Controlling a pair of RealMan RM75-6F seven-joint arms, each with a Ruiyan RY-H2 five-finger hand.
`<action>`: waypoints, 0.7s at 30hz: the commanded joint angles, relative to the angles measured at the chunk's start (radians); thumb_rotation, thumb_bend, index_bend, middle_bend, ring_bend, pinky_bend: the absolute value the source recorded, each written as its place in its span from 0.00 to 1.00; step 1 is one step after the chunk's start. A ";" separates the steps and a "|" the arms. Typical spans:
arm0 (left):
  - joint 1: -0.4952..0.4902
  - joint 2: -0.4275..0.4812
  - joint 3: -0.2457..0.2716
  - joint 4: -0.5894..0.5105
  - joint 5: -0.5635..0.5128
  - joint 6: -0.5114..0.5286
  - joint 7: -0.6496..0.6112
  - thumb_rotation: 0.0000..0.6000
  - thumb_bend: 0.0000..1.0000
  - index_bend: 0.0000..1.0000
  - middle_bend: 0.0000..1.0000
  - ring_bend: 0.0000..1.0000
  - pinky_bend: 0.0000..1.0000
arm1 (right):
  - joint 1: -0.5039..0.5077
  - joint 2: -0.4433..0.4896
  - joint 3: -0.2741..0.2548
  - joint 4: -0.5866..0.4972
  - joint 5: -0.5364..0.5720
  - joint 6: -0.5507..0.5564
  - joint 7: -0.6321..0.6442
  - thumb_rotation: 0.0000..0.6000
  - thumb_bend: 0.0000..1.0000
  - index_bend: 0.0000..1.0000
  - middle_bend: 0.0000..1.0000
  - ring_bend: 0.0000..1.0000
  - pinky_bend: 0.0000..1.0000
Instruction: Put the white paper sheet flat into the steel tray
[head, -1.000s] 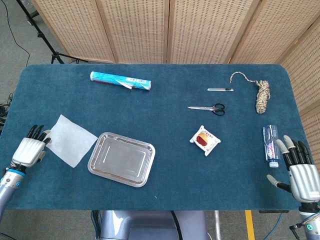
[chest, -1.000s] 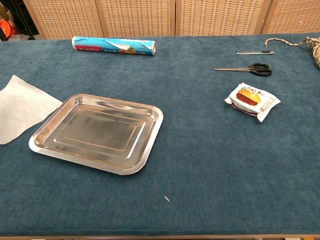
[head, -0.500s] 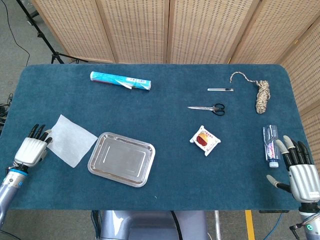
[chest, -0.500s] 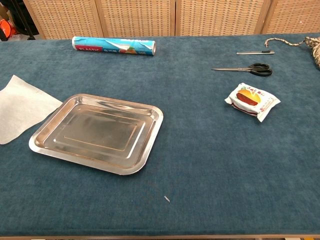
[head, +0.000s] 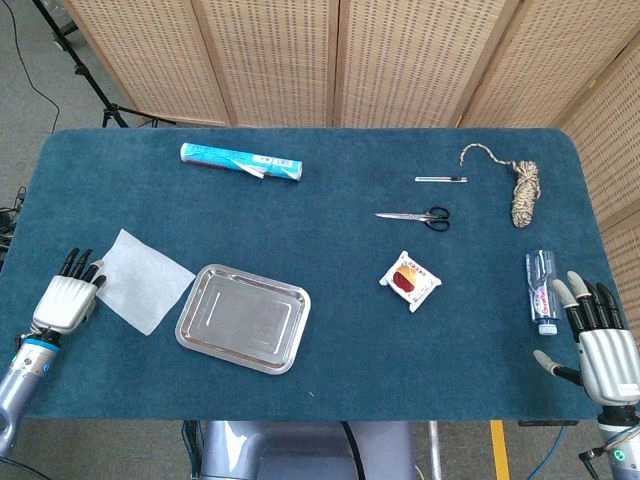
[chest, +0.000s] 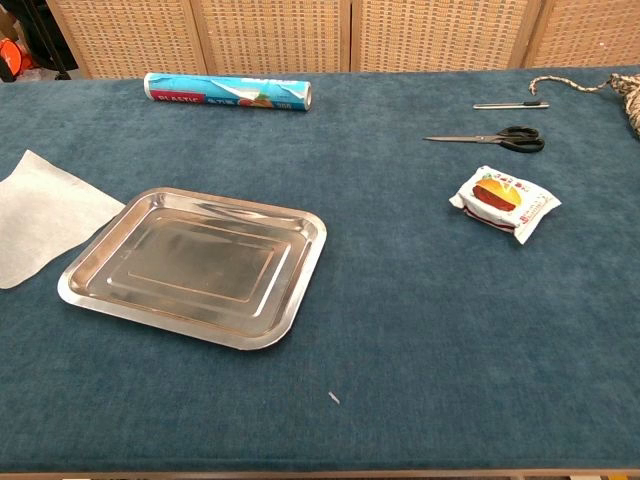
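The white paper sheet (head: 144, 280) (chest: 40, 215) lies flat on the blue cloth, just left of the steel tray (head: 243, 318) (chest: 195, 263). The tray holds nothing. My left hand (head: 66, 297) is at the sheet's left corner, fingertips at or just touching its edge; contact cannot be told. It holds nothing, fingers extended. At the table's near right corner my right hand (head: 600, 345) hovers with fingers spread and nothing in it. Neither hand shows in the chest view.
A blue-and-white plastic wrap roll (head: 241, 164) lies at the back left. Scissors (head: 415, 216), a pen (head: 441, 179), a twine bundle (head: 522, 190), a snack packet (head: 411, 280) and a small bottle (head: 541, 290) are spread over the right half.
My left hand has barely moved, its fingertips still at the sheet's corner. The sheet, the tray and my right hand have not moved.
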 joint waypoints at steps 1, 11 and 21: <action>0.001 -0.009 -0.001 0.011 -0.003 -0.004 -0.003 1.00 0.37 0.45 0.27 0.05 0.06 | 0.000 0.000 0.000 0.001 0.000 0.000 -0.001 1.00 0.00 0.00 0.00 0.00 0.00; -0.001 -0.030 -0.007 0.038 -0.010 -0.001 -0.017 1.00 0.41 0.50 0.30 0.05 0.06 | 0.000 -0.001 -0.001 0.000 -0.001 -0.002 -0.004 1.00 0.00 0.00 0.00 0.00 0.00; -0.003 -0.040 -0.010 0.047 -0.012 0.007 -0.015 1.00 0.42 0.51 0.31 0.06 0.06 | 0.000 0.000 0.000 0.001 -0.001 0.000 -0.001 1.00 0.00 0.00 0.00 0.00 0.00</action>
